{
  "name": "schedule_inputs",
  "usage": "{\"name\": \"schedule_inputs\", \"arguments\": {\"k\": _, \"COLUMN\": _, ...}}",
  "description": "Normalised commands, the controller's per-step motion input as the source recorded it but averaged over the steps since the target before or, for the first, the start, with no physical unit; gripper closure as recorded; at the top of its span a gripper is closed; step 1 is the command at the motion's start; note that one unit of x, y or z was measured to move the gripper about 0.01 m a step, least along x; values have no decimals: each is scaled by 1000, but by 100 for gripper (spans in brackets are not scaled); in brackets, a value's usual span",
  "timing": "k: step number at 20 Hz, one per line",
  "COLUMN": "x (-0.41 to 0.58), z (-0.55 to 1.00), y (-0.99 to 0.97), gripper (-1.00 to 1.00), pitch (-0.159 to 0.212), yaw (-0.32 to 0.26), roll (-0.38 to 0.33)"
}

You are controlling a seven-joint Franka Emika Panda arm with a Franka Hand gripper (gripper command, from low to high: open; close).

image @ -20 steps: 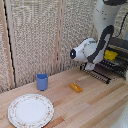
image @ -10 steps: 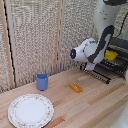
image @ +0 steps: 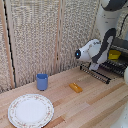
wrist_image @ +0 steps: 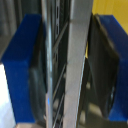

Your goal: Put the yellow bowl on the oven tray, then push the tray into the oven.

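Exterior view: yellow dish [image: 115, 54] sits on the sheet [image: 97, 74] at the view's right, on a wooden table [image: 95, 107] before woven screens [image: 35, 35]. Grabber [image: 96, 65] clamps the sheet's rim, blue fingers [wrist_image: 22, 75] either side. Well apart: orange piece [image: 75, 87], blue cup [image: 42, 81], patterned plate [image: 30, 110].
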Motion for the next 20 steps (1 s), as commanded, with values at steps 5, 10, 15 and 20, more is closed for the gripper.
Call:
{"name": "schedule_inputs", "arguments": {"k": 5, "x": 0, "z": -6, "y": -825, "gripper": 100, "pitch": -3, "yaw": 2, "roll": -1}}
{"name": "schedule_inputs", "arguments": {"k": 10, "x": 0, "z": -2, "y": -256, "gripper": -100, "pitch": -12, "yaw": 0, "roll": 2}}
{"name": "schedule_inputs", "arguments": {"k": 15, "x": 14, "z": 194, "y": 39, "gripper": -100, "pitch": -3, "yaw": -12, "roll": 12}}
{"name": "schedule_inputs", "arguments": {"k": 20, "x": 222, "z": 141, "y": 428, "gripper": -100, "pitch": 30, "yaw": -25, "roll": 77}}
